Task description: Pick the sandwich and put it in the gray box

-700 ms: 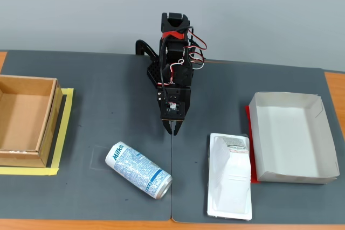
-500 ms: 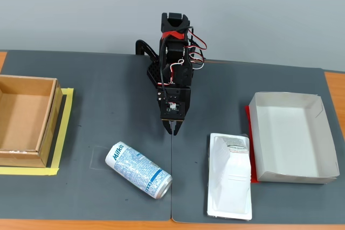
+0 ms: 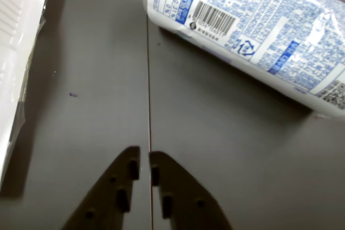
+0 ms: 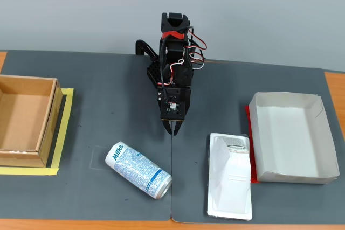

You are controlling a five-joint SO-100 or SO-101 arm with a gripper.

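The gray box (image 4: 290,136) sits empty at the fixed view's right, the sandwich (image 4: 230,175) flat on the mat just beside its left wall. Nothing is grasped: the gripper (image 4: 172,129) hangs closed and empty above the mat seam, near the Milkis can (image 4: 138,169). Next, I judge, swing toward the sandwich and open.

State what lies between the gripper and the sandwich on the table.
Nothing: in the fixed view only bare dark mat separates the gripper from the sandwich.
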